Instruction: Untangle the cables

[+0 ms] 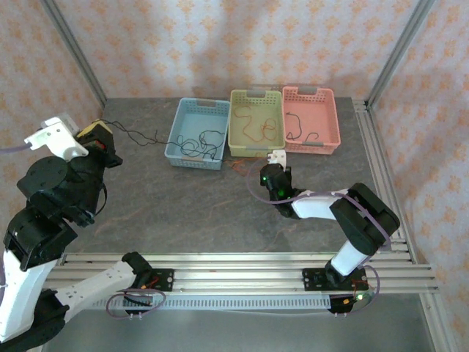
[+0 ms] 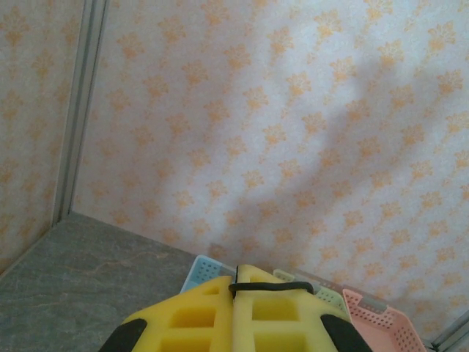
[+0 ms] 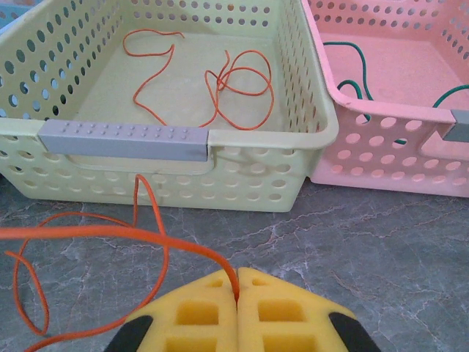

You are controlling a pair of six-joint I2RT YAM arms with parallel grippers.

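Cables (image 1: 194, 143) of 3 colours lie in and around a row of 3 baskets on the grey table (image 1: 183, 198). The green basket (image 3: 308, 139) stands in the middle of the row, with the blue basket (image 1: 207, 103) just beside its left wall and the pink basket (image 3: 381, 110) against its right wall.

My left gripper (image 2: 238, 290) hangs raised well to the left of the green basket, out beyond the blue one. Its yellow pads are pressed together on a black cable (image 2: 264, 288) that crosses their tips. That cable trails back toward the green basket as far as the blue one. There it seems to join a dark tangle, though the strand is too thin in the top view to be sure.

My right gripper (image 3: 238, 282) sits low, just in front of the green basket, pads squeezed together with an orange cable (image 3: 88, 232) pinched in the seam. The cable loops over the table before the green basket, and 1 strand climbs to its front wall under the grey handle. More orange loops lie on the green basket's floor. A green cable (image 3: 341, 44) lies in the pink basket, right of the green basket.
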